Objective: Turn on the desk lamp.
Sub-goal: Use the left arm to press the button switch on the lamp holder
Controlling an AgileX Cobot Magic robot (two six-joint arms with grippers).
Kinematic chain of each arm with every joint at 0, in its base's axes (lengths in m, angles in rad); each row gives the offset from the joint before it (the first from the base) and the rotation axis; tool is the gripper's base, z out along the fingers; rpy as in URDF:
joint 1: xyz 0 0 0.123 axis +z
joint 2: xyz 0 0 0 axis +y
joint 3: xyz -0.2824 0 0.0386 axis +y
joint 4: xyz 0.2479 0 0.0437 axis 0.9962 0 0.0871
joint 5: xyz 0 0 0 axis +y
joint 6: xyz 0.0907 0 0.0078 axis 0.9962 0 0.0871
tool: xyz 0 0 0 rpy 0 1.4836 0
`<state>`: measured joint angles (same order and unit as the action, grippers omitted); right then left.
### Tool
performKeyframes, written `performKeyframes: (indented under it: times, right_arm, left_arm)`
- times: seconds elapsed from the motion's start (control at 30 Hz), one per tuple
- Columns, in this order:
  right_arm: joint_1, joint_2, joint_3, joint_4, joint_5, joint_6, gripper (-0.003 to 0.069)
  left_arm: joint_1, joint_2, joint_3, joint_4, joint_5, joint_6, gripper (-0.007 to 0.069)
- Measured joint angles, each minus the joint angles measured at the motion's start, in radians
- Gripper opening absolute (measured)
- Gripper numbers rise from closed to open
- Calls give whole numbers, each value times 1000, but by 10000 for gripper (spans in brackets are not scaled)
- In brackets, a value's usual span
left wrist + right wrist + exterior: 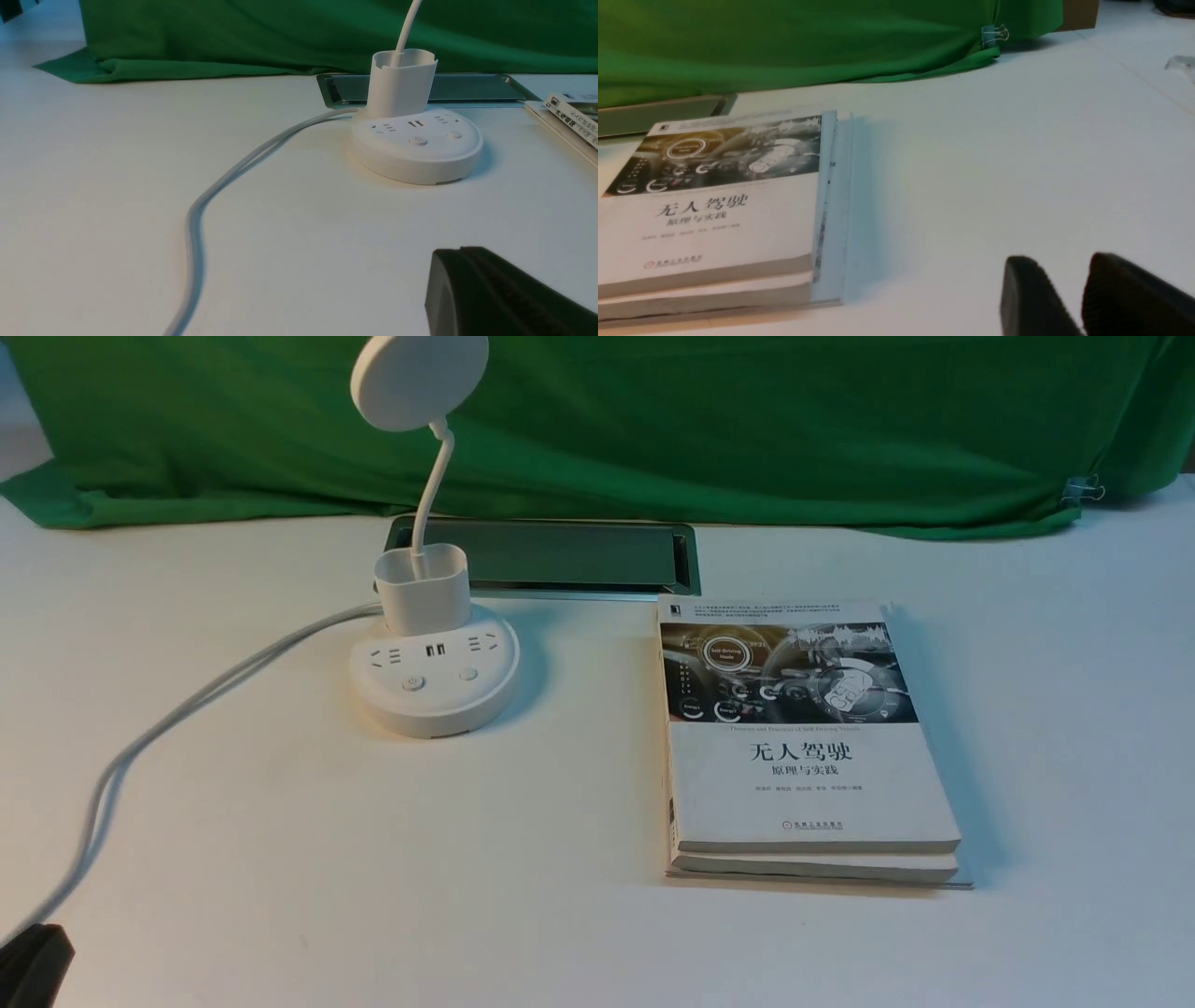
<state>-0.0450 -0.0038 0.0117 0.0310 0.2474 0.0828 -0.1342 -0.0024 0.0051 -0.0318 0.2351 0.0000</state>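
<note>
The white desk lamp [434, 681] stands left of the table's middle. Its round disc head [418, 378] is up on a thin neck that rises from a small cup [422, 586]. The round base carries sockets and two buttons [413, 684], and it also shows in the left wrist view [417, 144]. My left gripper [460, 252] is shut and empty, low over the table and well short of the base. Only its dark tip [33, 961] shows in the front view. My right gripper [1059, 263] has its jaws a narrow gap apart, empty, right of the book.
A white cable [140, 747] runs from the lamp base to the front left edge. Two stacked books [803, 737] lie right of the lamp. A metal cable tray [569, 555] is set in the table behind the lamp. Green cloth [653, 420] hangs at the back.
</note>
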Motion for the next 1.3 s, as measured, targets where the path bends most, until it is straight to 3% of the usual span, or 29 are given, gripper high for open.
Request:
performKeyframes:
  times: [0.63, 1.0, 1.1, 1.2, 1.3]
  right_arm:
    - [0, 0, 0, 0, 0, 0, 239]
    - [0, 0, 0, 0, 0, 0, 239]
    - [0, 0, 0, 0, 0, 0, 239]
    - [0, 0, 0, 0, 0, 0, 239]
    - [0, 0, 0, 0, 0, 0, 239]
  left_arm:
    - [0, 0, 0, 3, -47, 0, 1]
    - [0, 0, 0, 3, -823, 6, 1]
    - [0, 0, 0, 15, -1062, -68, 1]
    - [0, -3, -43, 23, -1112, -114, 1]
    - [0, 13, -231, 25, -907, -129, 1]
